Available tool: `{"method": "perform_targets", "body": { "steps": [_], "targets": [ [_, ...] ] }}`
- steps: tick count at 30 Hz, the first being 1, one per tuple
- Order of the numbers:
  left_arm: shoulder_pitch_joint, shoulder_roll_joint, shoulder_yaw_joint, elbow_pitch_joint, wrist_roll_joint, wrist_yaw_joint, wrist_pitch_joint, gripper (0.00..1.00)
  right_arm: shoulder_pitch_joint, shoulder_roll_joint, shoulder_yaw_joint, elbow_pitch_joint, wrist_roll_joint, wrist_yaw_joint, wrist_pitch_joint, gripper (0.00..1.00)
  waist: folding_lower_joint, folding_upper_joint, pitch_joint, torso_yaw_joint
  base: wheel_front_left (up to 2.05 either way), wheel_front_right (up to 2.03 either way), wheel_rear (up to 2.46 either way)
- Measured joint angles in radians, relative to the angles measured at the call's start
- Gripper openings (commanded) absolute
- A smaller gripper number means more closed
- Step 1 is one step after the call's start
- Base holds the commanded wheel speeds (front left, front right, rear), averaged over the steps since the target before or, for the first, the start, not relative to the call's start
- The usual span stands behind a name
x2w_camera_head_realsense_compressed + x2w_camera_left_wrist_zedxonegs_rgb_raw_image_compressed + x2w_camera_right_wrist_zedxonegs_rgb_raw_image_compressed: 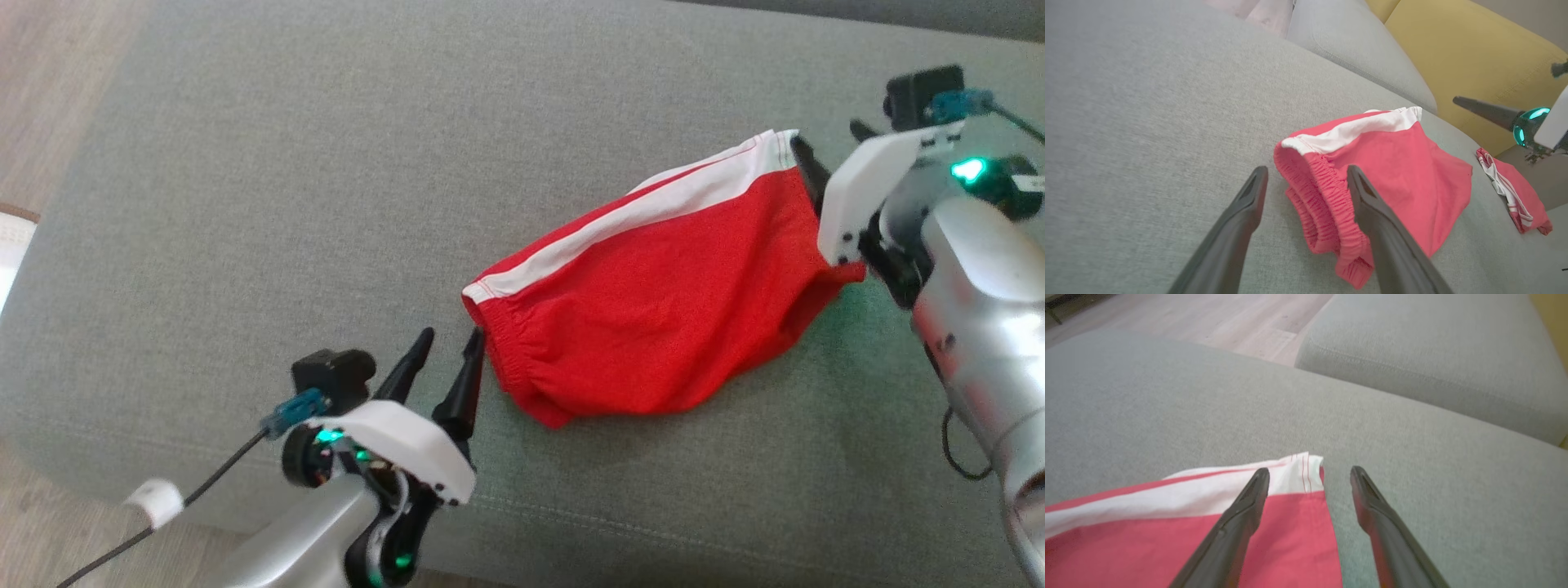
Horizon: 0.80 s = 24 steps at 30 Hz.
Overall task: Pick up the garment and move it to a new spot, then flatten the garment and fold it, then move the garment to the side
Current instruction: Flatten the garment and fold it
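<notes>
Left pincer (pixel 451 336): jaws spread wide and empty, tips just beside the gathered waistband (pixel 1327 192) of the garment (pixel 653 302); I cannot tell whether the nearer tip brushes the cloth. Right pincer (pixel 1310 469): likewise wide apart and holding nothing, poised over the opposite end, where the hem corner (pixel 1296 475) lies below and between my two tips. The garment spans the stretch between my two pincers, resting on the grey cushion (pixel 326 163).

Appearance: red shorts, lying roughly flat. A broad white stripe (pixel 653 204) runs along the edge farther from my left pincer. The waistband is elasticated and puckered, its mouth gaping slightly toward that pincer. The end by my right pincer is a broad hem with a squared corner at the white stripe.

Handling, as I judge it: a light, thin knit, wholly limp, so it will sag and bunch from whatever point I lift it and will drag a little on the cushion's weave. It looks neither fragile nor slippery. The best purchase for the left pincer is the waistband, which is thick and ribbed. For the right pincer it is the stitched hem corner at the white stripe. Pinching both layers together should hold the shape in carrying, whereas catching one layer alone would likely let it fall open.
</notes>
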Motion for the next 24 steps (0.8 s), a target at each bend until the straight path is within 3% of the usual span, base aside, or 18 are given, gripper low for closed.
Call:
{"method": "perform_targets", "body": {
  "steps": [1,6,13,20,21,22,23,24],
  "targets": [
    [0.018,0.034,0.001,-0.05,0.014,0.023,-0.002,1.0,0.021,-0.013,0.023,-0.009,0.026,0.0,0.028,1.0,-0.0001,0.0,-0.011,-0.001,0.0,0.0,0.0],
    [0.035,0.097,0.013,-0.164,0.057,0.077,-0.045,1.0,0.09,-0.056,0.063,-0.027,0.085,0.0,0.069,1.0,-0.0001,0.0,-0.025,0.01,0.0,0.0,0.0],
    [0.043,0.141,0.076,-0.255,0.119,0.157,-0.1,1.0,0.124,-0.074,0.085,-0.013,0.146,0.0,0.095,1.0,0.0001,0.0,0.0,0.039,0.0,0.0,0.0],
    [0.051,0.175,0.111,-0.293,0.143,0.187,-0.111,1.0,0.132,-0.073,0.094,0.014,0.193,0.0,0.168,1.0,0.0001,0.0,0.008,0.05,0.0,0.0,0.0],
    [0.056,0.18,0.116,-0.297,0.143,0.187,-0.112,1.0,0.132,-0.073,0.096,0.013,0.201,0.0,0.174,0.95,0.0,0.0,0.006,0.05,0.0,0.0,0.0],
    [0.063,0.184,0.12,-0.299,0.143,0.187,-0.114,1.0,0.132,-0.072,0.099,0.013,0.208,0.0,0.177,0.78,0.0001,0.0,0.004,0.049,0.0,0.0,0.0],
    [0.071,0.186,0.123,-0.3,0.143,0.188,-0.117,1.0,0.132,-0.071,0.102,0.013,0.211,0.0,0.181,0.49,0.0001,0.0,0.002,0.048,0.0,0.0,0.0],
    [0.079,0.189,0.126,-0.301,0.145,0.189,-0.117,1.0,0.133,-0.069,0.105,0.012,0.216,0.0,0.18,0.43,0.0001,0.0,0.0,0.046,0.0,0.0,0.0]
  ]
}}
